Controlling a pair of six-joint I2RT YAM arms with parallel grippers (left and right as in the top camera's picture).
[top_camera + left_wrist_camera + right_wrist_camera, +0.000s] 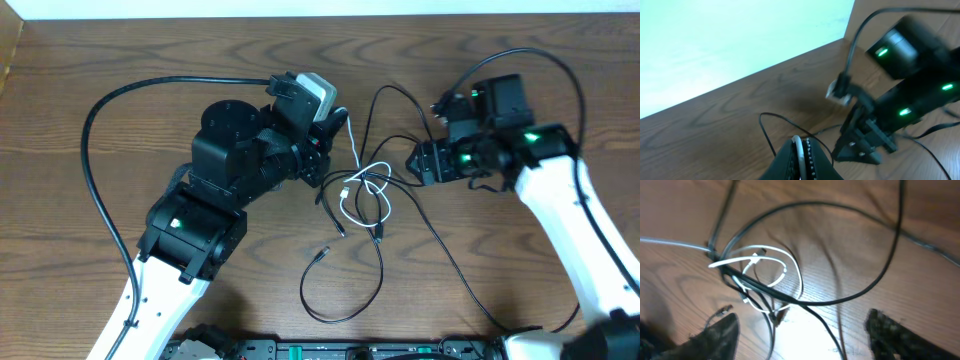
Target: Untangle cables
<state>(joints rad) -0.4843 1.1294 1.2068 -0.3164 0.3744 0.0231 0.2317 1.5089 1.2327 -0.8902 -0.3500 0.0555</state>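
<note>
White cable sits pinched in the closed left gripper. The right gripper hangs wide apart and empty over tangled black cables on the wooden table.

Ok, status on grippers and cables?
Left gripper shut on the white cable. Right gripper open, above the tangle. Black cables looped through the white one, not yet freed. Left arm's thick wire lies apart from it.

Black cables lie tangled with white cable.
</note>
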